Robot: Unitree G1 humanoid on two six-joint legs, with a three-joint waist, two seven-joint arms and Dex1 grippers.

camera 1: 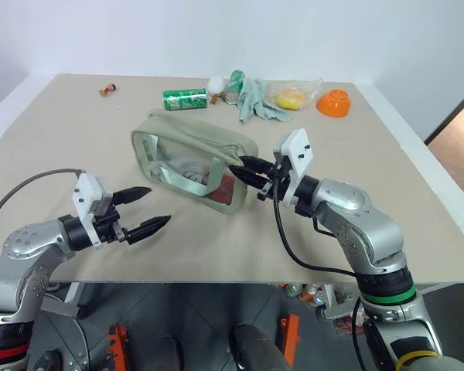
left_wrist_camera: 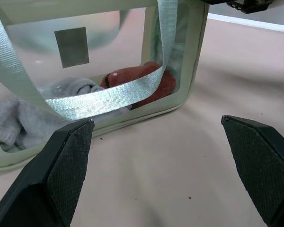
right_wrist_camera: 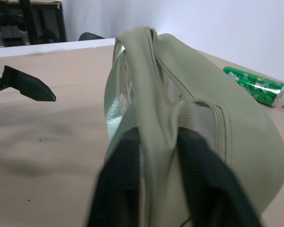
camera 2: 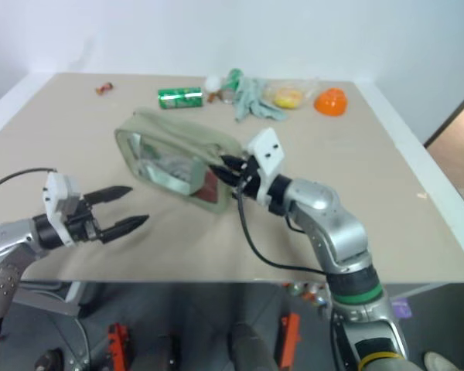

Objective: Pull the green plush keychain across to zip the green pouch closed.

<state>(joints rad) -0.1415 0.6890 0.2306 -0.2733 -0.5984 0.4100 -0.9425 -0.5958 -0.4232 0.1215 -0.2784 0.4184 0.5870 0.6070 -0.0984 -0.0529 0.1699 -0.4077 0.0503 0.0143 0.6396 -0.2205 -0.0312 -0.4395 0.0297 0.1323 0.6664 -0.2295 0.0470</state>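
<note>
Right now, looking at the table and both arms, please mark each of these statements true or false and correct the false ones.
1. The right gripper has its fingers closed on fabric at the end of the green pouch. True.
2. The left gripper is holding the pouch's strap. False: its fingers are open and apart from the pouch, above the table.
3. A green drink can lies on its side at the far part of the table. True.
4. The orange bowl sits inside the pouch. False: it stands on the table near the far right corner.
5. The pouch has a clear window side. True.
</note>
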